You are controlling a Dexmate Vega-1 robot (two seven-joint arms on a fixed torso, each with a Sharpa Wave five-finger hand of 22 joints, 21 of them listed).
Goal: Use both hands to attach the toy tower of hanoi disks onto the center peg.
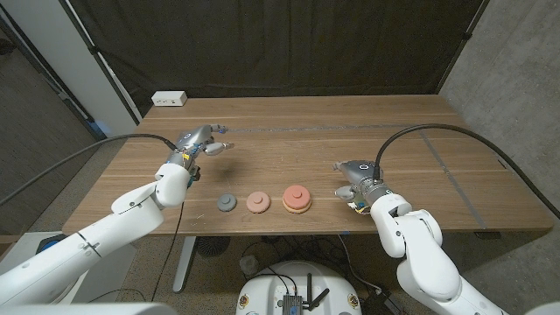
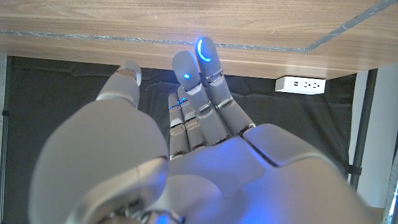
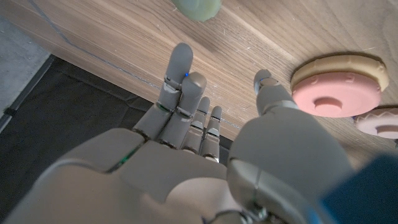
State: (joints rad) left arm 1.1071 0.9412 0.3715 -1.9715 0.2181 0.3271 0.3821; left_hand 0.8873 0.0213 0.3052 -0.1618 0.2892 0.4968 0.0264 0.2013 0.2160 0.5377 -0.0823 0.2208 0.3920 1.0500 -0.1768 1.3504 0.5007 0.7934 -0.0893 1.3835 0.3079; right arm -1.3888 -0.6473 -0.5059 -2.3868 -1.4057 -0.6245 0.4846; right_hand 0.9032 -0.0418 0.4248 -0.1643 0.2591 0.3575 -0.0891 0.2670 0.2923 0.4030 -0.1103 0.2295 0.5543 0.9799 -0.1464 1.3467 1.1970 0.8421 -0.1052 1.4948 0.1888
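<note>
Table [image 1: 420,175] of brown wood carries everything you are working with, and a white power strip [image 1: 170,99] sits at its far left corner against the dark curtain. Your left hand [image 1: 198,143] is over the left part of the table, holding nothing, its fingers [image 2: 202,93] stretched out straight and lying close together. Your right hand [image 1: 358,178] is near the front edge on the right, also holding nothing, fingers [image 3: 180,87] extended and slightly apart (the thumb stands off to one side). Between the 2 hands, 3 pieces lie in a row near the front edge: a red disk on a tan disk [image 1: 297,199], closest to your right hand, then a pink disk [image 1: 257,202] just beside it, then a small grey disk [image 1: 227,203]. I cannot tell where a center peg is.
</note>
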